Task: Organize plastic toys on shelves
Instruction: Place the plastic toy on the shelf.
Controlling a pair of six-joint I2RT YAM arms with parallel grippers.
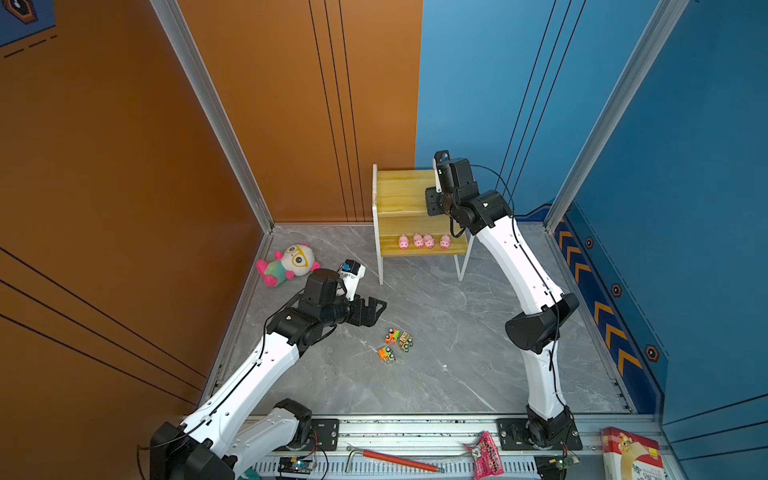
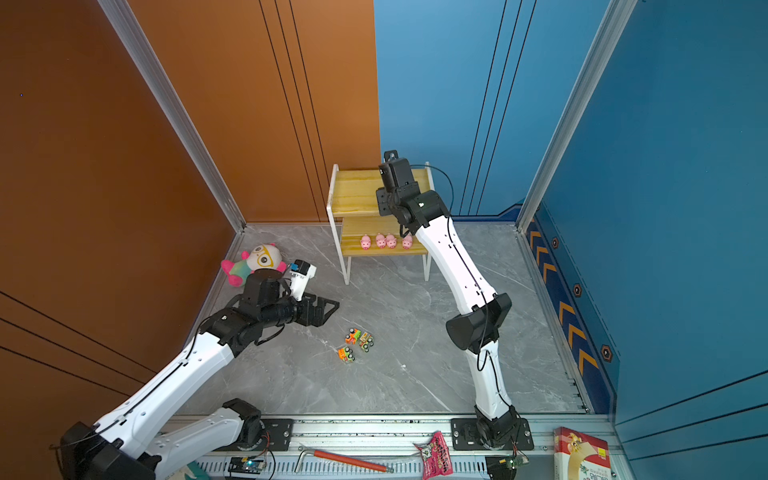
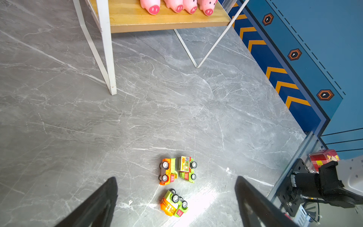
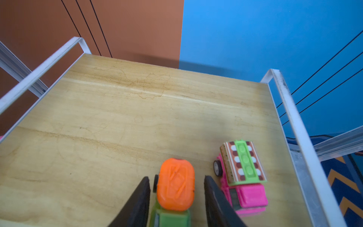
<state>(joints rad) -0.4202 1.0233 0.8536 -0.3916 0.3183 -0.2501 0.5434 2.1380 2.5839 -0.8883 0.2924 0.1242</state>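
Note:
The shelves [image 1: 399,191] stand at the back by the wall. Several pink pigs [image 1: 422,241] line the lower board and also show in the left wrist view as pigs [image 3: 176,5]. My right gripper [image 4: 176,177] is over the top board, open, its fingers either side of an orange-and-green truck [image 4: 175,184] with a small gap each side. A pink truck [image 4: 243,176] stands beside it. Three trucks [image 1: 395,343] lie on their sides on the floor: an orange one [image 3: 167,174], a green one [image 3: 186,169] and an orange-green one [image 3: 173,204]. My left gripper [image 1: 376,309] hovers open just left of them.
A plush doll [image 1: 289,264] lies by the left wall behind my left arm. On the front rail lie a red-handled tool [image 1: 399,459], a pink packet [image 1: 486,457] and a red-and-white box [image 1: 631,457]. Walls enclose the grey marble floor [image 1: 457,332] on three sides.

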